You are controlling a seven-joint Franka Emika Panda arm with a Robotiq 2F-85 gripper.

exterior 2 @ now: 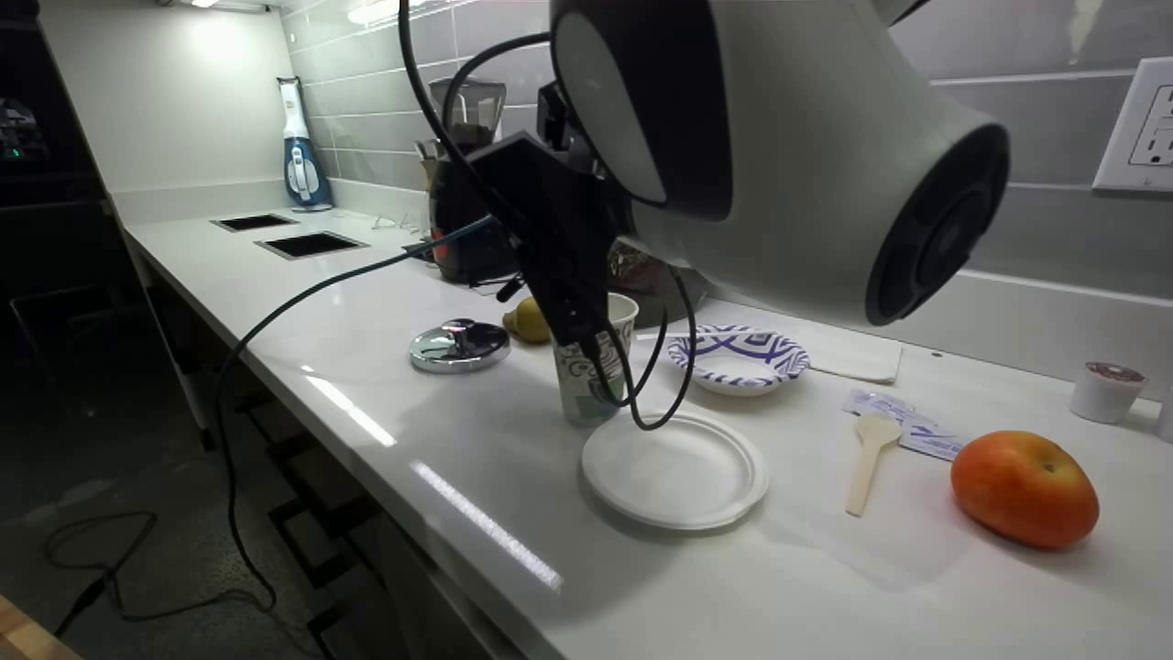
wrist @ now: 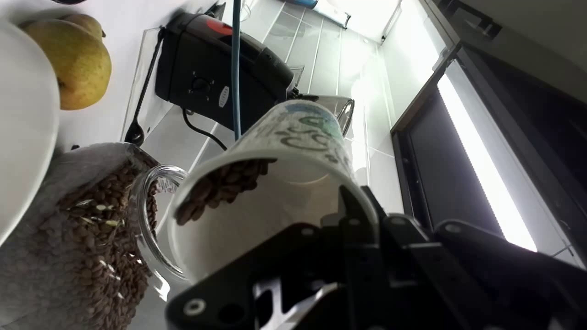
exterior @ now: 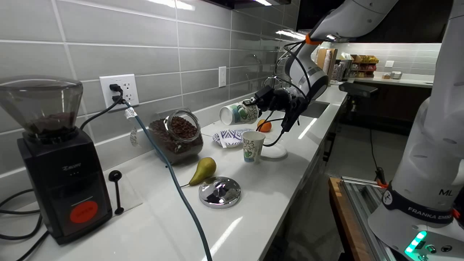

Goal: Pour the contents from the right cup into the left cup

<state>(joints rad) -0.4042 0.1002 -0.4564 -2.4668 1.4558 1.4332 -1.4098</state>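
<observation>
Gray tiled wall [exterior: 123, 29], white tabletop [exterior: 156, 224], tilted cup [exterior: 241, 114] held aloft

Long kitchen run, strip light [wrist: 487, 166] overhead. End effector [exterior: 252, 103] was clamped on the tilted cup at its mouth end, off the tabletop. Cup lay nearly level, base toward the coffee grinder [exterior: 63, 159] side. Swirl print, green and blue marks near the base. Wrist view looked into the mouth: brown beans [wrist: 220, 188] gathered along one side, white lining elsewhere.

Standing cup [exterior: 252, 146], similar print, was upright on the tabletop, lower than the tilted cup. White plate [exterior 2: 675, 472] sat just beside it; could not tell whether they touched. Inside of the standing cup could not be made out. In an exterior view a black bracket [exterior 2: 554, 229] on the arm [exterior 2: 806, 183] covered part of it.

Around them: patterned bowl [exterior 2: 733, 367] near the plate, pale spoon [exterior 2: 871, 458] farther along, orange-red fruit [exterior 2: 1024, 489] past the spoon. Toward the grinder: shiny round disc [exterior: 219, 194], a pear [exterior: 205, 169] near it, and a glass jar [exterior: 174, 145], brown-filled, close to the wall.
</observation>
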